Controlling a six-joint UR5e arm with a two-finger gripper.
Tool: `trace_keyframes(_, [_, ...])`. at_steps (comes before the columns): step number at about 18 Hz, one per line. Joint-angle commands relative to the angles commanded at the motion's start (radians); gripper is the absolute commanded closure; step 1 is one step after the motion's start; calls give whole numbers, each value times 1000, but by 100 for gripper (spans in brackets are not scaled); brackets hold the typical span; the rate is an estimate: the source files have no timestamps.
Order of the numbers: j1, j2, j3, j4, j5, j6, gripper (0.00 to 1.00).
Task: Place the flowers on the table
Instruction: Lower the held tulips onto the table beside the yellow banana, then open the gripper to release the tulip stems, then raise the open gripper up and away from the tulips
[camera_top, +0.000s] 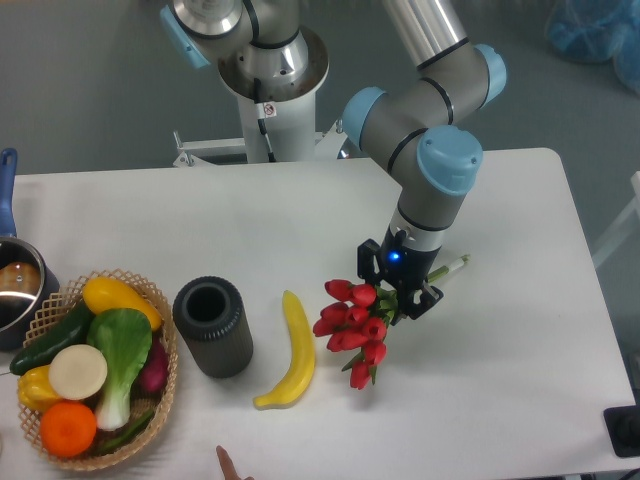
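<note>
The flowers (355, 325) are a bunch of red tulips with green leaves, hanging tilted just above the white table (520, 330), right of centre. Their pale stem end (452, 268) sticks out up and to the right past the arm. My gripper (400, 295) points down and is shut on the flowers at the stems, just behind the blooms. The red heads point down and to the left, close to the tabletop; whether they touch it is unclear.
A yellow banana (290, 355) lies left of the flowers. A dark cylindrical cup (212, 325) stands further left. A wicker basket (60, 295) of vegetables and fruit sits at the front left, with a pot (15, 285) behind it. A fingertip (228, 466) shows at the bottom edge.
</note>
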Motion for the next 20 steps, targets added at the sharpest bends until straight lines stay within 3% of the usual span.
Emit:
trace_keyframes(4, [0,2,-40,-2,0,0,39])
trace_keyframes(8, [5,14,-42,-3,-8,-3,24])
trace_keyframes(11, [8,20,-31,-3,-9,-2,0])
trace_keyframes(16, [41,52,7,-8,-95,-15,0])
trace_keyframes(20, [72,74,40,-9,-94,1,0])
